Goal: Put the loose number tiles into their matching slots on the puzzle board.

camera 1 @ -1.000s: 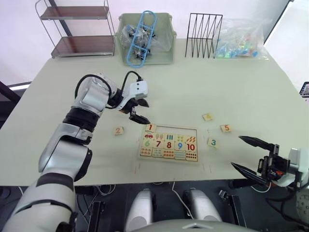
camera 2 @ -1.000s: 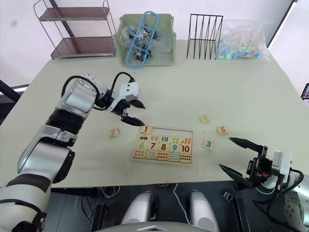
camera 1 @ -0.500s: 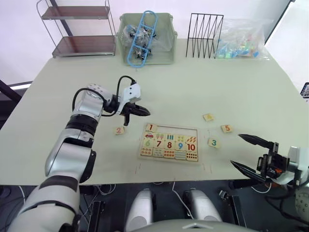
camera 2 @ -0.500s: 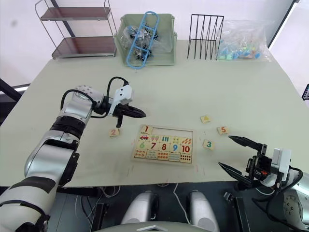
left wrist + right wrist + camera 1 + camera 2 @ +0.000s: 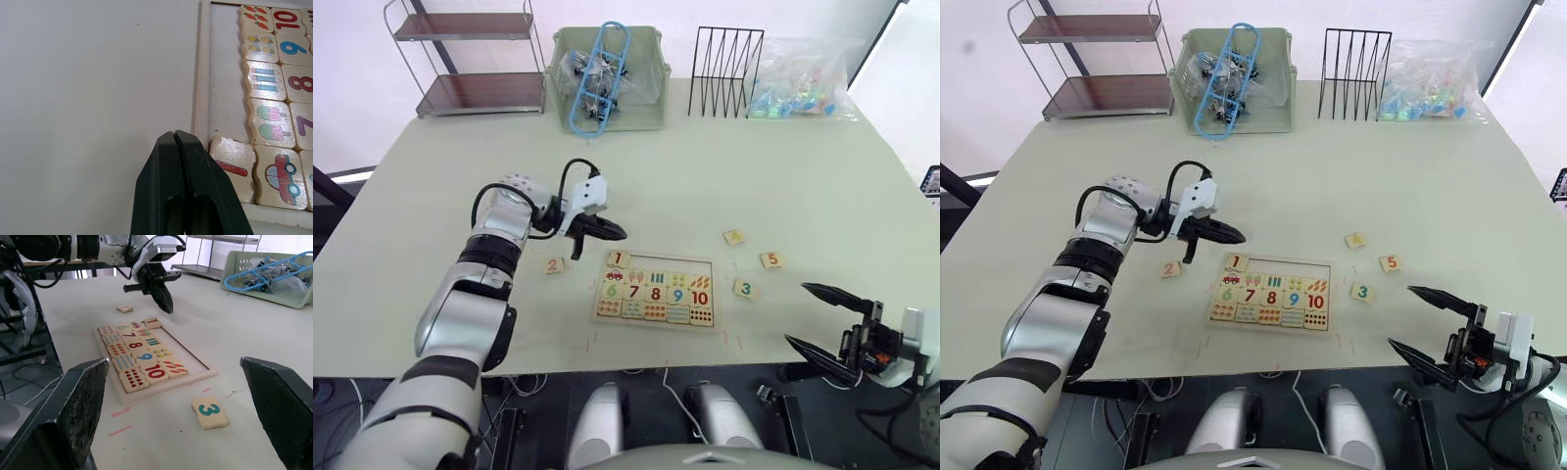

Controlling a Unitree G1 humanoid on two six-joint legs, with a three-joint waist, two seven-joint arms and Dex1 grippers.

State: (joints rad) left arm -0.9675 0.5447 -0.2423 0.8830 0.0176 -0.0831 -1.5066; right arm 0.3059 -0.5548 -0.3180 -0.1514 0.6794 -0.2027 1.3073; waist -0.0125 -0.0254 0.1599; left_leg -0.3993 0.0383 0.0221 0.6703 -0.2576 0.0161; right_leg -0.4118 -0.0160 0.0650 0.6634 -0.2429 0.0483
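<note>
One puzzle board [image 5: 656, 291] lies mid-table [image 5: 803, 157]. Five number tiles are counted. One tile, the red 1 [image 5: 619, 259], sits in the board's top row at the 10 o'clock corner, a little askew. Four lie loose on the table: the 2 [image 5: 554, 265] at 9 o'clock of the board, and the 4 [image 5: 734, 237], 5 [image 5: 770, 259] and 3 [image 5: 745, 289] at 3 o'clock. The left gripper [image 5: 615, 232], jaws pressed together, hovers just beside the 1. The right gripper [image 5: 822, 318], jaws spread and empty, hangs at 4 o'clock.
</note>
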